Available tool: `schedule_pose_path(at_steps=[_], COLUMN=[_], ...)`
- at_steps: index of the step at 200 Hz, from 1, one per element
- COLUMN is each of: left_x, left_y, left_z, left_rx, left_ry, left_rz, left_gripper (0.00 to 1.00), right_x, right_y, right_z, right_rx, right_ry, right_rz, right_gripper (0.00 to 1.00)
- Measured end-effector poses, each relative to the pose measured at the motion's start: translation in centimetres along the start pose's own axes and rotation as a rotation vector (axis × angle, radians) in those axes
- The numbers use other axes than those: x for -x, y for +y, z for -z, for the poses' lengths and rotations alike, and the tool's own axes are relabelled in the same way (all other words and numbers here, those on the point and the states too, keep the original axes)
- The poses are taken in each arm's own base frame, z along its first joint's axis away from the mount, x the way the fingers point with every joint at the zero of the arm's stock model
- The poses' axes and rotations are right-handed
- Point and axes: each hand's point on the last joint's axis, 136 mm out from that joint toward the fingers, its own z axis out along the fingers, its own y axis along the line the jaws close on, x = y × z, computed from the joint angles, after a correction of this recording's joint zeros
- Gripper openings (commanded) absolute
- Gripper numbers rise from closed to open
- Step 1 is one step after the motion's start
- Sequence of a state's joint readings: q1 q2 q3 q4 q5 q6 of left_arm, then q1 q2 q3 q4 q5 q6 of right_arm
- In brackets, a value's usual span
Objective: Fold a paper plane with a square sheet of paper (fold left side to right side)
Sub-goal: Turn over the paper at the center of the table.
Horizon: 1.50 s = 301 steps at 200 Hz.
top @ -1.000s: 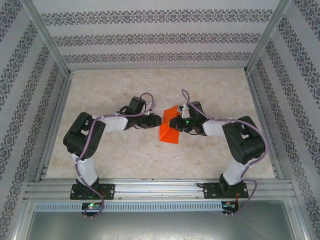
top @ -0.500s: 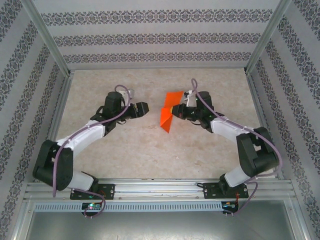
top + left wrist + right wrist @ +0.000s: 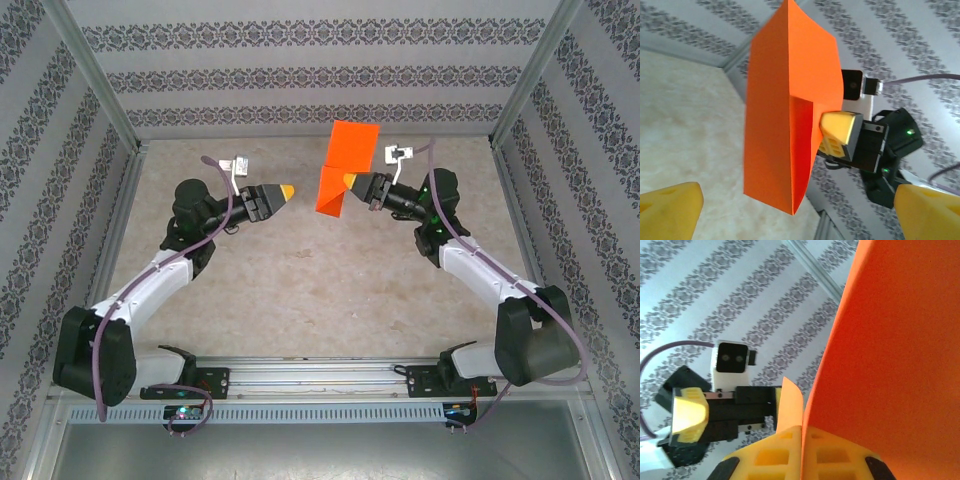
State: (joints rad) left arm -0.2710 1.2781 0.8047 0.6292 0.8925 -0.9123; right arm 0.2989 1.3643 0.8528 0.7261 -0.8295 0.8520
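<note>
A second ago both tools met at the sheet of paper (image 3: 346,150) low over the middle of the surface (image 3: 300,290). Now both arms have swung out toward the back wall (image 3: 320,75). The left tool (image 3: 284,192) has let go and drawn off to the side. The right tool (image 3: 350,182) alone has carried the sheet up in front of the foot of the back wall, about midway along it.

Both arms are stretched long and high, forearms angled toward the back wall, with the two tools pointing at each other across a gap. The left tool is released. In the left wrist view its yellow fingers (image 3: 670,207) sit wide apart at the lower corners with nothing between them. The right tool is clenched on the sheet, which is clear of the surface.

From above, the sheet reads as an upper panel and a narrower lower flap. The left wrist view shows it broad-face-on against the side wall, folded with a sharp crease facing the camera, and one yellow pad (image 3: 840,130) pressed to its side. The right wrist view shows the paper's edge pinched between the closed fingers (image 3: 780,455), with the left tool's open fingertip beyond it.
</note>
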Motion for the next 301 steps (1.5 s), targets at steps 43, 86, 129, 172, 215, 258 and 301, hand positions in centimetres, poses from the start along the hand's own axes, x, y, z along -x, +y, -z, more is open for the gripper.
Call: schedule_pose_path(at_steps=[43,86,129,172,215,258,301], left_x=[-1.4,-2.2,-2.3,-2.0,-1.9,-1.9,-2.3], left_y=[-1.7,-2.2,-2.6,-2.9,-2.9,-2.8,-2.2], left_z=[-1.6,-2.8,-3.4,-3.4,-3.5,-3.6,-3.6], left_rx=[-0.088,-0.131,-0.16,-0.171,-0.171,-0.168,-0.145], left_ry=[0.069,0.111,0.126,0.121,0.12,0.118,0.134], left_rz=[0.009,0.029,0.036,0.029,0.024,0.026,0.033], left_gripper=[0.95,0.86,0.71,0.56,0.33,0.15,0.03], right_x=[0.6,0.0,-0.6,-0.6,-0.7,-0.8,-1.5], right_y=[3.6,4.0,3.3,3.4,3.4,3.4,2.0], right_z=[-1.1,-2.1,-2.6,-2.6,-2.6,-2.6,-1.7], right_rx=[0.11,0.138,0.134,0.138,0.141,0.143,0.101], right_ry=[-0.004,0.017,0.033,0.034,0.037,0.042,0.044], right_rz=[0.034,0.019,-0.008,-0.015,-0.018,-0.023,-0.041], right_gripper=[0.01,0.01,0.01,0.04,0.1,0.23,0.36])
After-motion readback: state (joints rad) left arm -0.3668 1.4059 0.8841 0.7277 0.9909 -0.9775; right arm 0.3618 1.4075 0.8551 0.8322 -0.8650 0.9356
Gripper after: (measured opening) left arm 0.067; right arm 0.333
